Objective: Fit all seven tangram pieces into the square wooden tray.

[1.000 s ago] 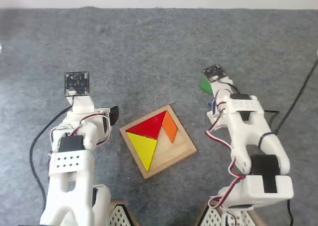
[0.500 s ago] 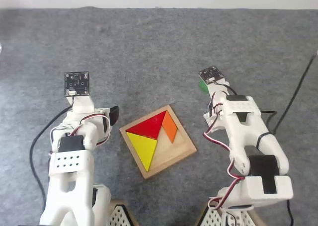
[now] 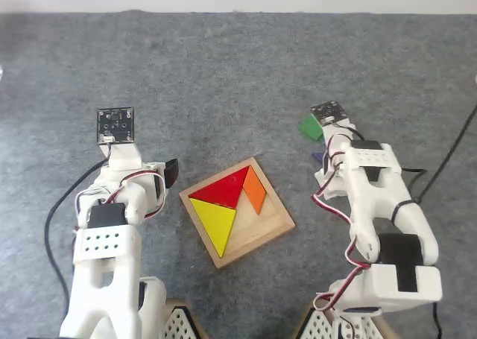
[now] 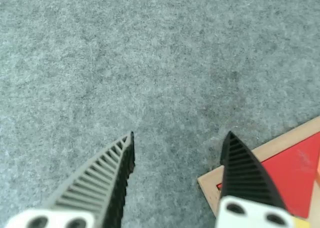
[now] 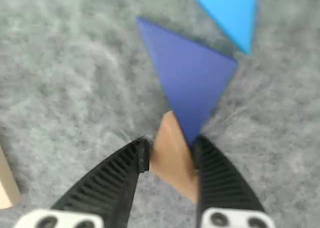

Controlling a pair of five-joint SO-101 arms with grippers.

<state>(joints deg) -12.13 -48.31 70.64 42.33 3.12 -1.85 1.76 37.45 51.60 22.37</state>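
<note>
the right gripper (image 5: 170, 139), jaws narrowed onto a tan triangular wooden piece (image 5: 172, 163), stands to the right of the square wooden tray (image 3: 262, 223) (left gripper (image 4: 180, 135) gapes wide at its near corner).

Left tool (image 4: 177, 150) agape over carpet (image 4: 150, 52), beside tray (image 4: 260, 155).

There is one square wooden tray (image 3: 272, 221) on one grey felt counter (image 3: 223, 71). I count seven tangram pieces, no two the same colour. Three are in the tray: one red triangle (image 3: 222, 191), one yellow triangle (image 3: 216, 221) and one orange parallelogram (image 3: 254, 190). Four are outside it: one dark blue triangle (image 5: 190, 82), one light blue triangle (image 5: 230, 10), one green piece (image 3: 308, 126) and one tan piece (image 5: 172, 163). There are two arms, the left arm (image 3: 112, 227) and the right arm (image 3: 380, 205), so two hands: the left hand (image 4: 180, 135) and the right hand (image 5: 171, 140).
</note>
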